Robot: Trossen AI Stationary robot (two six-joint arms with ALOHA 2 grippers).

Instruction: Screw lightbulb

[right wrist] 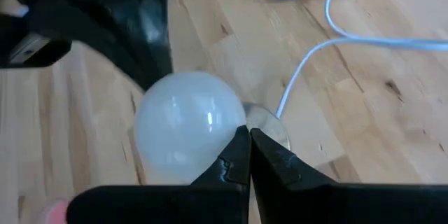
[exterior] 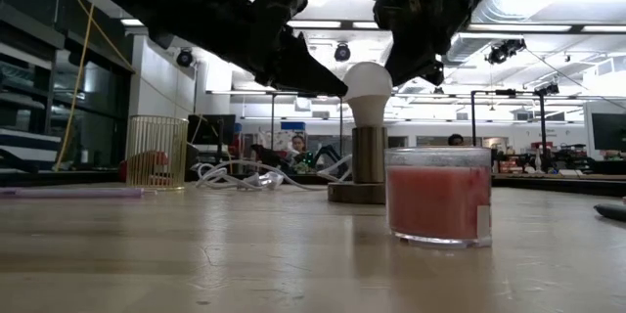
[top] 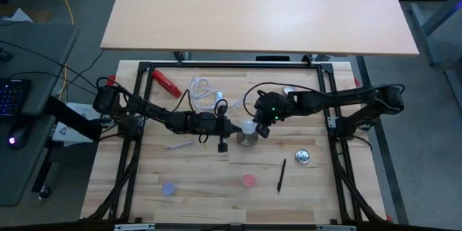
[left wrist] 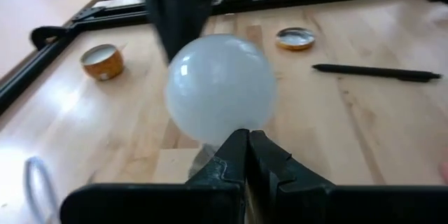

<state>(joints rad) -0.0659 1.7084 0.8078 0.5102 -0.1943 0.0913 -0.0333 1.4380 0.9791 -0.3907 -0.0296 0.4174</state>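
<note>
Bulb: the bulb point(exterior: 368, 80) stands upright, globe up, in the socket point(exterior: 369, 156) near the middle of the table point(top: 209, 177); its neck goes down into the socket tube, but whether the screw base is fully seated is hidden.
Socket: a grey metal tube on a round foot, standing free on the wood, not clamped by anything visible.
Left gripper: the left gripper point(left wrist: 248, 145) has its fingers pressed together, holding nothing, its tip just beside the globe on one side.
Right gripper: the right gripper point(right wrist: 250, 144) is likewise clenched and empty, its tip against or just beside the opposite side of the globe; actual contact cannot be told.
Step in hand: likely turning the bulb home by pushing on the globe with closed fingertips, judged from both tips flanking it.
How to do it well: push tangentially, lightly, on opposite sides so the forces turn the globe rather than tip it; keep the bulb vertical so the thread does not cross.
Risk: the free-standing socket may slide or topple; frosted glass is slippery.
Nearby: pink cup point(exterior: 438, 196) closest to the low camera, black pen point(top: 281, 175), silver disc point(top: 302, 157), all apart from the socket; the white cable runs to the socket's foot.
</note>
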